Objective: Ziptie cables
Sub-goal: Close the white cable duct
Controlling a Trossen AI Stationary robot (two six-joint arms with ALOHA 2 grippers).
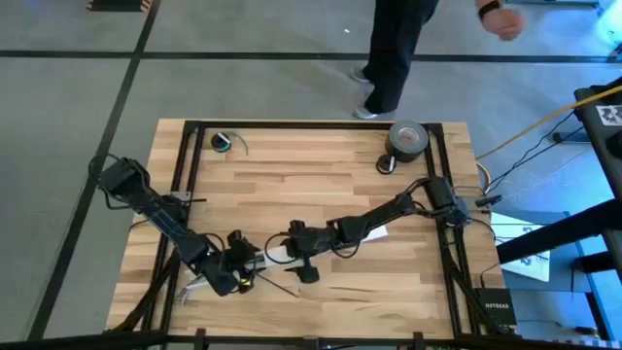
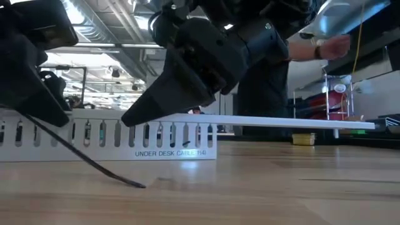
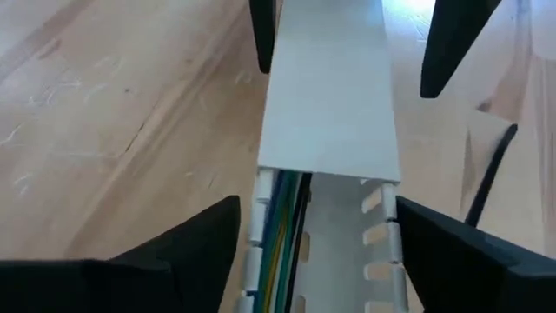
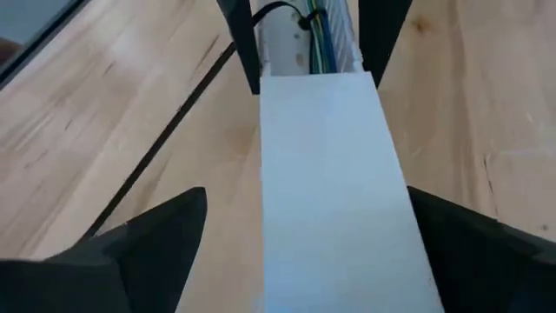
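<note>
Wooden slats form the bench (image 1: 321,185), which carries both arms near its left and right edges. A white slotted cable duct (image 2: 106,140), printed "UNDER DESK CABLE", stands on the bench between the two end effectors, with a flat white cover (image 3: 330,96) lying along part of its top. The left end effector (image 3: 317,222) straddles the open end of the duct, fingers apart on either side. The right end effector (image 4: 308,217) straddles the covered portion from the opposite end, fingers likewise apart. The cables (image 3: 285,226), green and yellow among them, lie lengthwise inside the duct channel. The ziptie (image 2: 84,159), a thin black strip, slants down beside the duct with its tip touching the bench.
</note>
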